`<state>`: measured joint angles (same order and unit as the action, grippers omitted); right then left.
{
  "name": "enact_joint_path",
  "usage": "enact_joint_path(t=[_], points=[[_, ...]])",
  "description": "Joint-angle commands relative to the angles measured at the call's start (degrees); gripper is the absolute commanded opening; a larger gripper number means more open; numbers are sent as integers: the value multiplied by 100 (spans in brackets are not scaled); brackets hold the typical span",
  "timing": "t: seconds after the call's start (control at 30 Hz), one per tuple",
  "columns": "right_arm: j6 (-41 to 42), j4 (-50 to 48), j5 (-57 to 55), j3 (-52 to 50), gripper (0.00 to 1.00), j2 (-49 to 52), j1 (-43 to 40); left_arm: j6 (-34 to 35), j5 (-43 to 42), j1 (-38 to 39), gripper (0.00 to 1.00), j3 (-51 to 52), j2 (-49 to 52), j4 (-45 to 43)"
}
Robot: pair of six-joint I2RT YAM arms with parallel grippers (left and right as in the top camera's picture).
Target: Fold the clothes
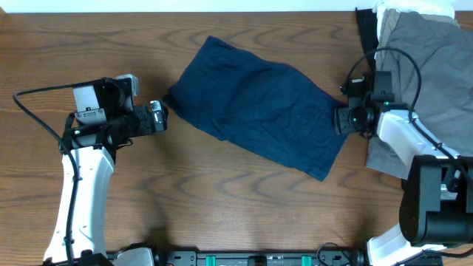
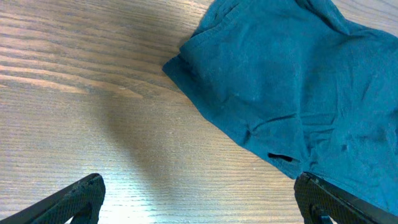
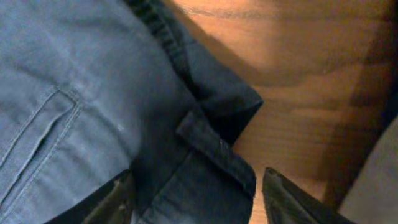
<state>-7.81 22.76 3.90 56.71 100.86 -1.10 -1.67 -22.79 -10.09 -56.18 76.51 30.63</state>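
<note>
The dark navy-blue shorts (image 1: 259,107) lie flat and wrinkled across the middle of the wooden table, slanting from back left to front right. My left gripper (image 1: 164,115) is open and empty just left of the shorts' left end. In the left wrist view its fingers (image 2: 199,193) are spread wide over bare wood, with the shorts' edge (image 2: 280,81) ahead and to the right. My right gripper (image 1: 337,118) is open at the shorts' right end. In the right wrist view its fingers (image 3: 199,193) straddle the waistband with a belt loop (image 3: 214,146).
A light grey garment (image 1: 425,52) lies at the back right under the right arm; it also shows in the right wrist view (image 3: 376,186). A white cloth (image 1: 414,9) and a black strip (image 1: 364,29) lie beside it. Bare wood (image 1: 222,192) stretches in front of the shorts.
</note>
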Motion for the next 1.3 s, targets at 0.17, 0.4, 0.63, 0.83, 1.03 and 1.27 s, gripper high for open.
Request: enact_joint_path(t=[0.17, 0.4, 0.63, 0.83, 1.03, 1.27], points=[[334, -415, 133, -249, 16, 125, 0, 4, -57, -20, 98, -50, 22, 11], [374, 153, 883, 407, 1, -4, 17, 7, -57, -26, 99, -61, 13, -81], [372, 1480, 1683, 1788, 1, -391, 481, 24, -57, -127, 99, -192, -310, -66], [374, 1764, 1910, 2371, 1, -605, 1727, 291, -57, -634, 99, -195, -1032, 111], [400, 1628, 1906, 2387, 1, -601, 3268, 289, -57, -1458, 99, -195, -1829, 540], [385, 1818, 2061, 2387, 1, -601, 4944, 310, -59, -2173, 99, -195, -2310, 885]])
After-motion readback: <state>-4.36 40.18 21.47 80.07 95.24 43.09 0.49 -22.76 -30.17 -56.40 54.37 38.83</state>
